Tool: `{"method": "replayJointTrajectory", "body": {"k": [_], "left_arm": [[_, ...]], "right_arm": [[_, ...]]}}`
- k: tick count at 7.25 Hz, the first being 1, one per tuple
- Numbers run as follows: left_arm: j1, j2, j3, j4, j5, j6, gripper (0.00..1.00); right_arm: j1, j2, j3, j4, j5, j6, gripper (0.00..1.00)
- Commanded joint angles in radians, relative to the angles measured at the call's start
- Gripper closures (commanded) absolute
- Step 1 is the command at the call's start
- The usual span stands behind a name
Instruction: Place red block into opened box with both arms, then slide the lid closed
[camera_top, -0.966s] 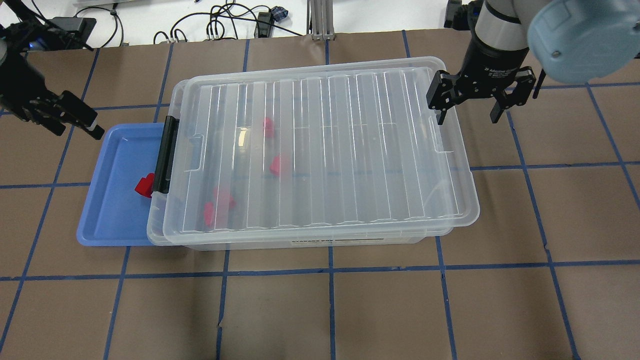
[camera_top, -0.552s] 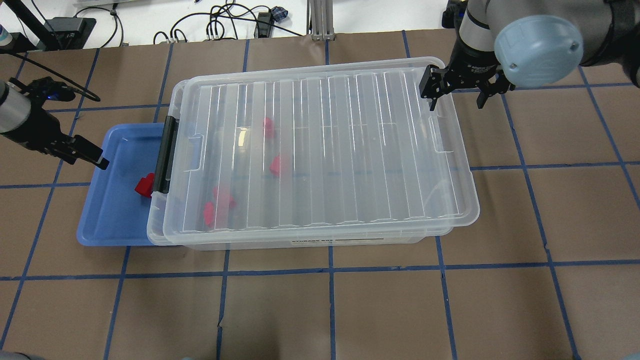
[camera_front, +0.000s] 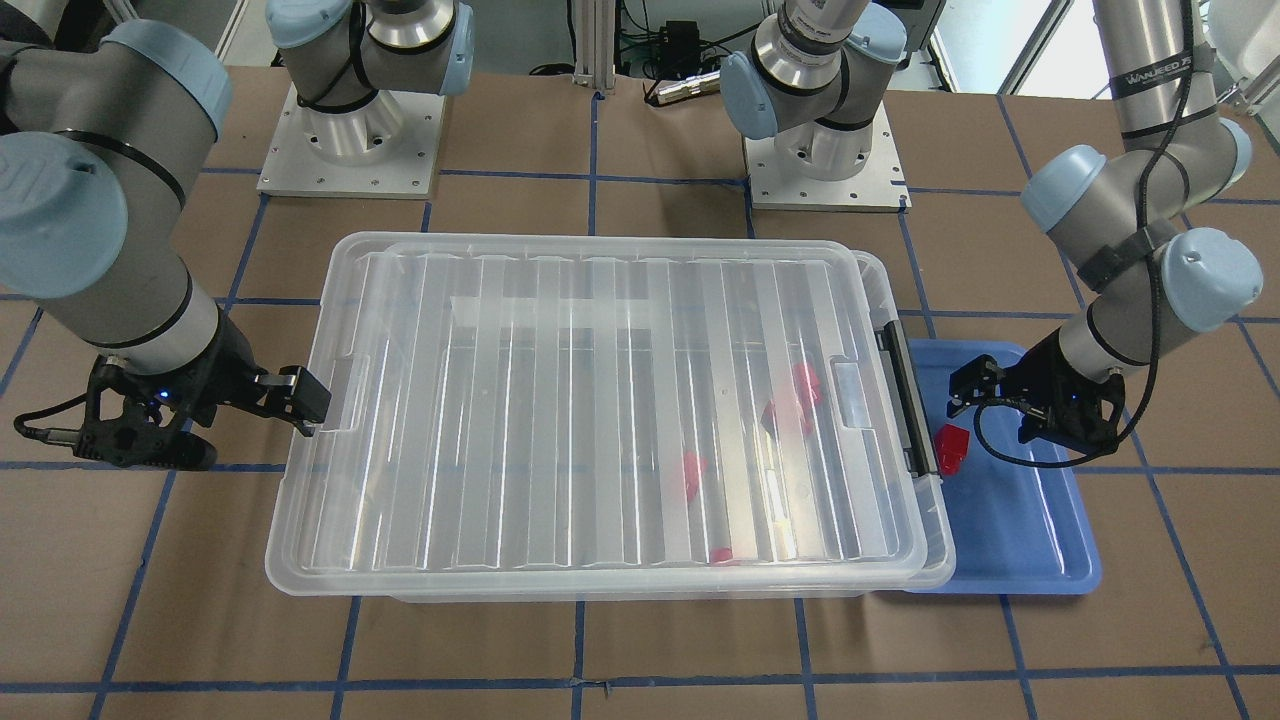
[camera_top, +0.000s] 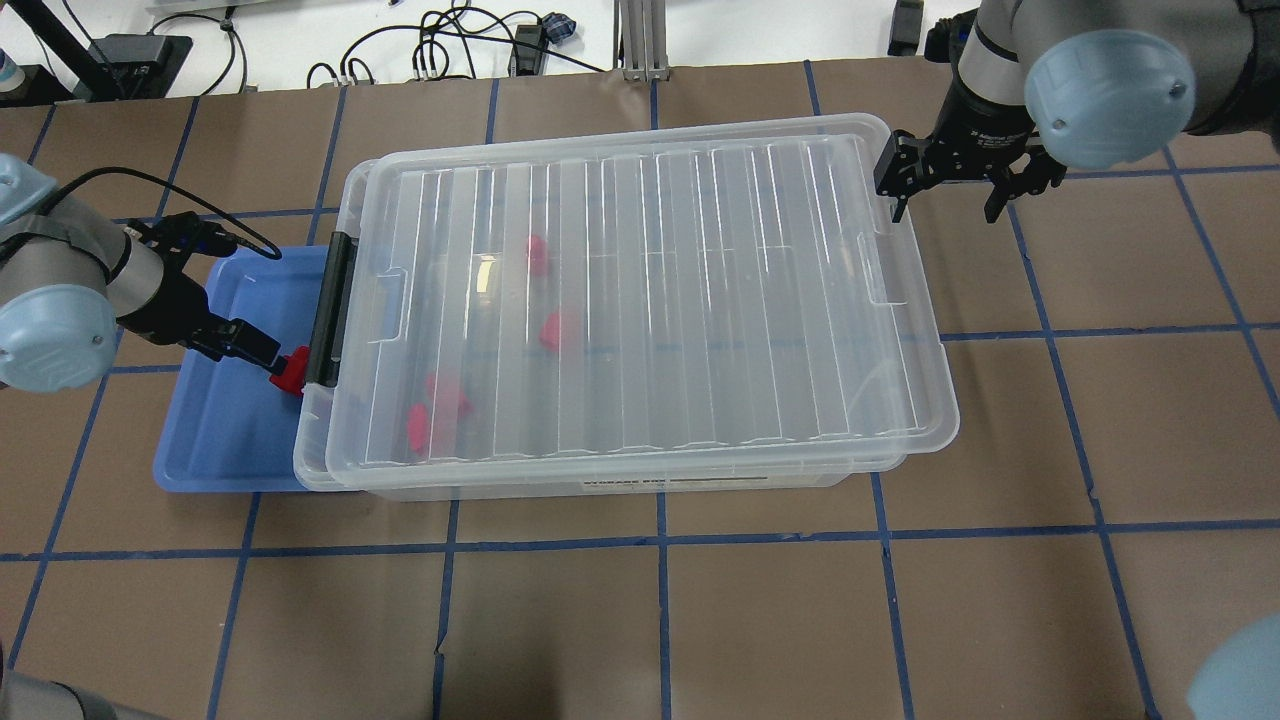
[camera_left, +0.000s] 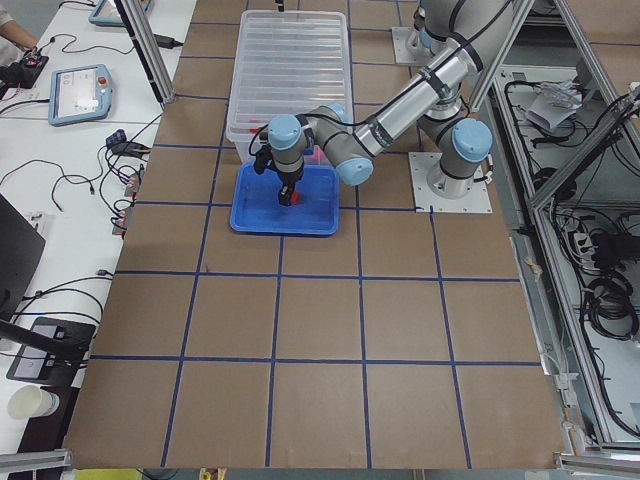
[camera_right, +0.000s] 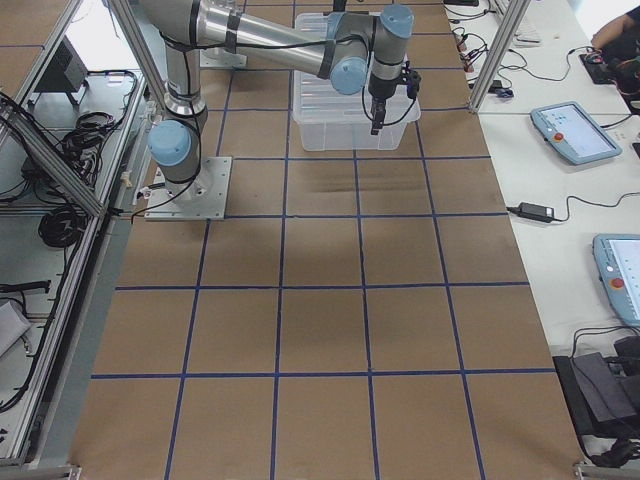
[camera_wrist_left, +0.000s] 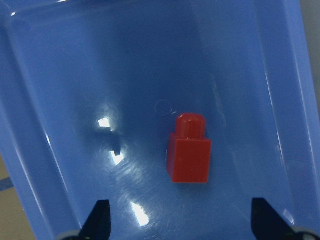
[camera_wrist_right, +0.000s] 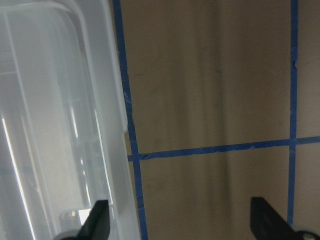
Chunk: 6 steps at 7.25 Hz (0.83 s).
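Note:
A red block (camera_top: 289, 371) (camera_wrist_left: 190, 150) lies in the blue tray (camera_top: 200, 440), close to the box's black latch (camera_top: 327, 310). My left gripper (camera_top: 262, 350) (camera_wrist_left: 182, 222) hovers open just over it, fingers on either side, not touching. The clear box (camera_top: 310, 445) carries the ribbed lid (camera_top: 650, 290), which covers nearly all of it and overhangs the right end. Several red blocks (camera_top: 555, 330) show through the lid. My right gripper (camera_top: 945, 200) (camera_wrist_right: 182, 225) stands open at the lid's far right corner, one finger over the rim.
The blue tray is partly tucked under the box's left end. Cables and power bricks (camera_top: 440, 50) lie past the table's far edge. Both arm bases (camera_front: 825, 150) stand on the near side of the box. Brown table with blue tape lines stretches in front.
My left gripper has come down and to the right, from outside the tray to just over the red block. The right gripper shifted slightly near the lid's corner. The lid has not moved.

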Motion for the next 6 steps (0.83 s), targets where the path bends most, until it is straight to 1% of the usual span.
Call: {"method": "replayJointTrajectory", "body": {"k": [1,2,3,5,6], "left_arm": [[-0.008,-0.021,-0.027,0.063,0.002,0.000,0.00],[-0.011,-0.026,-0.047,0.063,0.002,-0.003,0.00],[-0.023,-0.030,-0.052,0.066,0.008,-0.016,0.12],[-0.032,-0.043,-0.053,0.074,0.009,-0.036,0.31],[-0.034,-0.050,-0.044,0.090,0.013,-0.024,0.47]], "right_arm": [[-0.003,0.010,0.002,0.001,0.012,-0.016,0.00],[-0.003,0.011,0.002,0.002,0.012,-0.016,0.00],[-0.003,0.014,0.002,-0.001,0.011,-0.018,0.00],[-0.004,0.022,0.002,-0.005,0.000,-0.074,0.00],[-0.009,0.023,0.002,-0.007,-0.005,-0.076,0.00]]}}
